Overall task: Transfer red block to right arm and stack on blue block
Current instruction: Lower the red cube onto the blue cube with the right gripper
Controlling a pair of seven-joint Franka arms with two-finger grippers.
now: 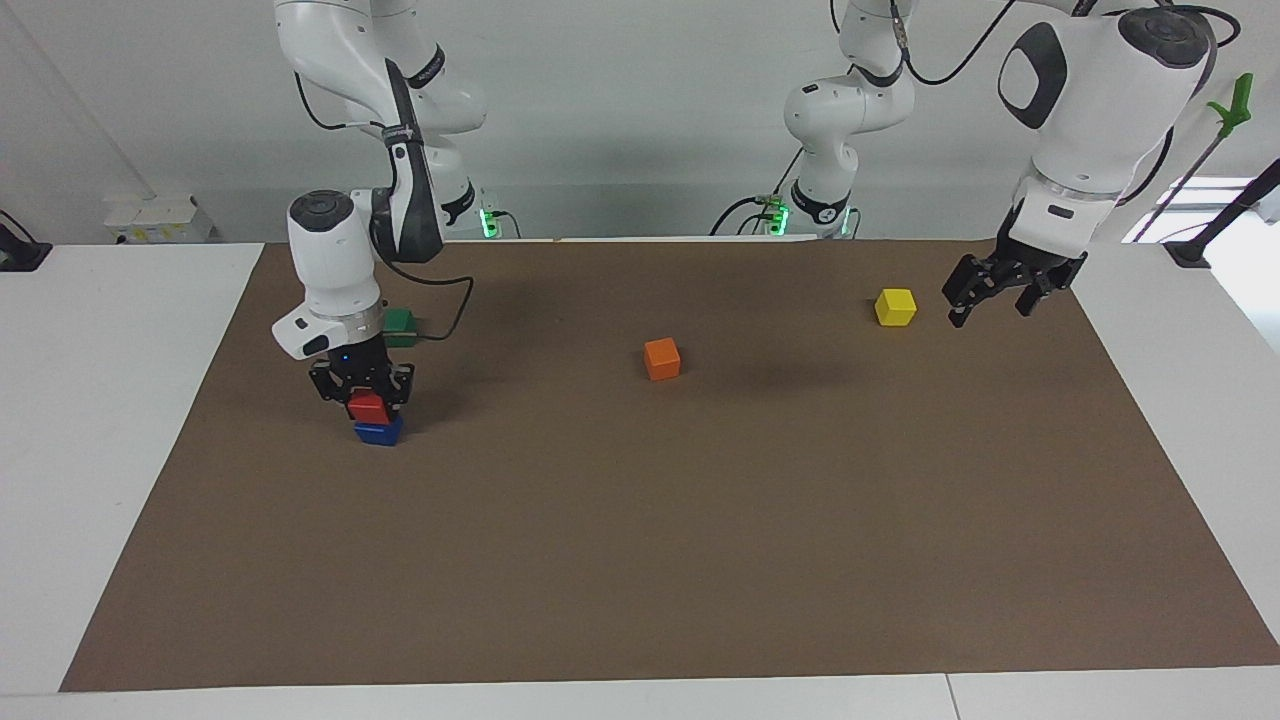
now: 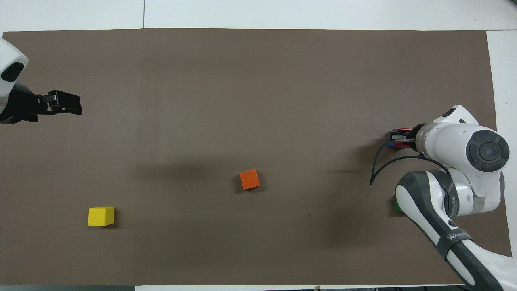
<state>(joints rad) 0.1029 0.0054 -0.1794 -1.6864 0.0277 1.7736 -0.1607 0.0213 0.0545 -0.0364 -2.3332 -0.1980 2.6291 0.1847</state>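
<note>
The red block point(image 1: 368, 407) rests on top of the blue block point(image 1: 379, 432) toward the right arm's end of the table. My right gripper point(image 1: 367, 405) points straight down and is shut on the red block. From overhead the right wrist covers most of the stack; slivers of the red block point(image 2: 403, 130) and the blue block point(image 2: 391, 144) show beside the right gripper point(image 2: 400, 137). My left gripper point(image 1: 988, 304) hangs open and empty over the mat's edge at the left arm's end, high up and well away from the yellow cube; overhead the left gripper point(image 2: 66, 103) shows at the picture's edge.
An orange cube point(image 1: 662, 358) sits mid-mat. A yellow cube point(image 1: 895, 306) lies toward the left arm's end. A green cube point(image 1: 399, 322) sits nearer to the robots than the stack, close by the right wrist. The brown mat point(image 1: 640, 560) covers the table.
</note>
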